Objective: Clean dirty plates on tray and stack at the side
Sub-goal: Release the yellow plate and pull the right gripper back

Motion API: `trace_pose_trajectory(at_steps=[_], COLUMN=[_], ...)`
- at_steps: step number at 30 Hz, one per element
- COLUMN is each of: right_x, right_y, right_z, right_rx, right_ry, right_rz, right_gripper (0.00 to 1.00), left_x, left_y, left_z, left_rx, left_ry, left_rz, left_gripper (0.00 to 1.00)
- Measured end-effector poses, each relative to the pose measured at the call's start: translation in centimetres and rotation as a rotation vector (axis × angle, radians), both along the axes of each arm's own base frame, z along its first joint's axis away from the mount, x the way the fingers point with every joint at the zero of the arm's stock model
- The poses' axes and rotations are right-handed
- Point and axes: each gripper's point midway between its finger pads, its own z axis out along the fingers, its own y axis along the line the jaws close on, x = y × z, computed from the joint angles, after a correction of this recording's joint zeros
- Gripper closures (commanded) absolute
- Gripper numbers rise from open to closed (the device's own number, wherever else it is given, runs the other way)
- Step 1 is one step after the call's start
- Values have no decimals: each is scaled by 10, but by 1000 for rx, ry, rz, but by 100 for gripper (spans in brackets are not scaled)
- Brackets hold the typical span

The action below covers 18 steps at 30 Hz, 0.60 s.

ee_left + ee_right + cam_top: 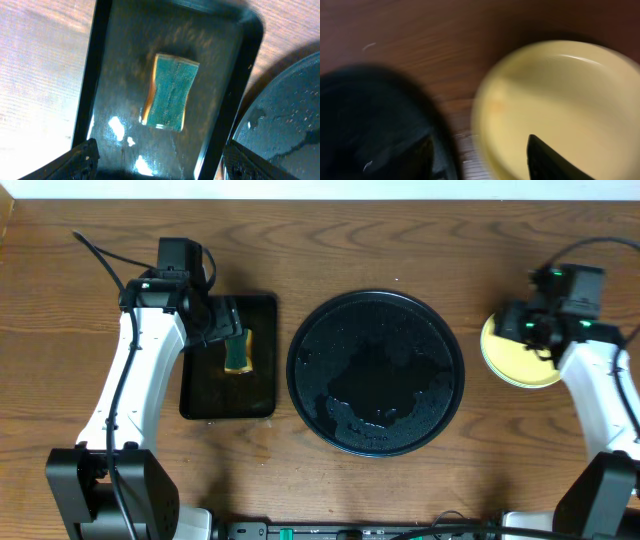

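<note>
The large round black tray [375,372] sits mid-table, wet and holding no plates; it also shows in the left wrist view [292,125] and, blurred, in the right wrist view [365,120]. A pale yellow plate [515,362] lies on the table right of the tray, clean-looking in the right wrist view [560,100]. No mint-aqua plate shows. My right gripper [525,328] hovers over the plate's left rim, jaws open [480,160]. My left gripper [222,325] is open and empty [161,145] above the sponge.
A rectangular black tray [200,395] lies left of the round tray, wet, with a green-and-yellow sponge [238,352] lying in it [170,92]. Bare wooden table surrounds both trays.
</note>
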Motion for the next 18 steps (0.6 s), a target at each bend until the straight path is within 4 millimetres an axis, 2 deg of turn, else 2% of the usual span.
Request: trace_pose_trajectory(at_steps=[1,2,5,8,13,18], right_x=[0,0,-4,-16,-39,-63], right_y=[12,27,63,81,84,82], right_z=[0,1,0,-5,-16,-24], right_rx=[3,-2,-2,6,24,37], right_ry=[-2,-6,-8,34,140,248], right_rz=[41,101,231,293,296,275], right_gripper=[21,1,1,1,1,1], left_x=[4,7,3,-19,-55,-71], left_y=[-1,-2,-8,-13,-14,-14], left_z=[1,2,1,-5,-11,-15], left_rx=[4,11,20,20,12,8], left_ry=[-18,-31,-15,73,224,286], left_rz=[-18,-40,-87,-124,-131,-132], left_gripper=[20,20,20,20,20,20])
